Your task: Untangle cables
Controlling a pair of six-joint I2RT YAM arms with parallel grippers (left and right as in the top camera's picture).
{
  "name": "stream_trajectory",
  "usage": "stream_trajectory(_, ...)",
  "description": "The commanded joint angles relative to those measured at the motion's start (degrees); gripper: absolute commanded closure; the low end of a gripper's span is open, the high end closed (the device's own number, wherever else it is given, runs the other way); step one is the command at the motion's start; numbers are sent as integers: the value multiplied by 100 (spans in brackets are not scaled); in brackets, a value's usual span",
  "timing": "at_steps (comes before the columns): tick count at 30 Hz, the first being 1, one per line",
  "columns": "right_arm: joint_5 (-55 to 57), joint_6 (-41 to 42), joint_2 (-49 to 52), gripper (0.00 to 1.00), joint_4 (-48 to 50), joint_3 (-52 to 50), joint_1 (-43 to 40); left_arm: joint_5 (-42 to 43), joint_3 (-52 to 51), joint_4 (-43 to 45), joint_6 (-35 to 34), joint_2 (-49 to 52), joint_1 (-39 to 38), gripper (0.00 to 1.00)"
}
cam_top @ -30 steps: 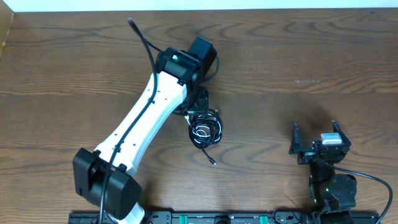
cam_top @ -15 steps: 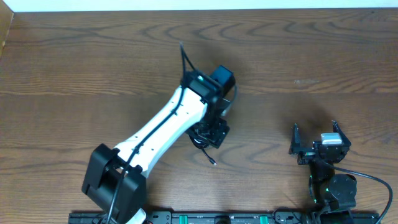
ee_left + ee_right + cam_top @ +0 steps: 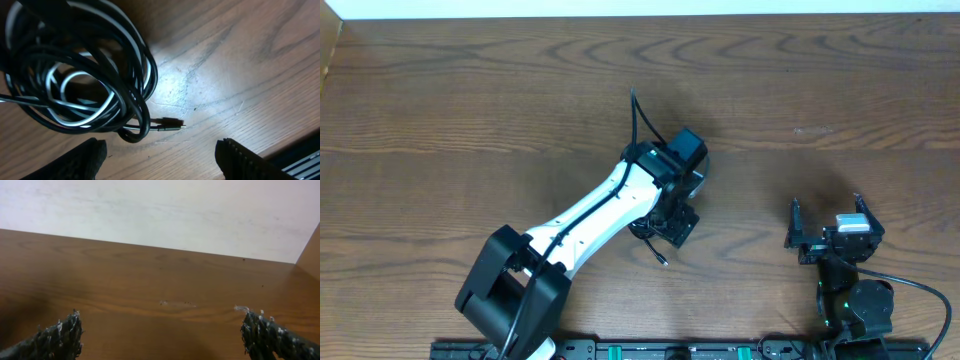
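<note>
The black cable and the white cable lie coiled together in one tangled bundle on the wooden table, filling the upper left of the left wrist view. A small black plug sticks out of the bundle to the right. My left gripper is open and empty just in front of the bundle. In the overhead view the left gripper covers most of the bundle; only a cable end shows. My right gripper is open and empty, far right of the cables.
The wooden table spreads around both arms. A pale wall stands beyond the table's far edge in the right wrist view. A black rail runs along the table's front edge.
My left arm has swung right and toward the front, bringing the gripper down over the cable bundle, which now is mostly hidden from overhead. The right arm has not moved.
</note>
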Motion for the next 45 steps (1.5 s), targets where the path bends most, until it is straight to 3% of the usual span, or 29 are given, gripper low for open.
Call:
stream_trajectory(1,-7,4,-37,1,-24,-7,-31,22,-221,232,76,63,-2,25)
stream_trajectory(5,-9,4,-37,1,-22,-7,-31,22,-553,739,74,63,-2,25)
stream_trajectory(10,-7,4,-37,1,-24,-7,-31,-9,-671,1032,76,63,4,56)
stream_trajectory(16,-7,4,-37,1,-24,-7,-31,-48,-671,1421,-122,63,9,69)
stream_trajectory(20,-7,4,-37,1,-24,-7,-31,-800,-669,1624,-940,63,35,81)
stream_trajectory(30,-9,4,-37,1,-24,-7,-31,-946,-664,1878,-2529,57,358,85)
stream_trajectory(45,-9,4,-37,1,-24,-7,-31,-581,-376,1893,-3187,-647,769,84)
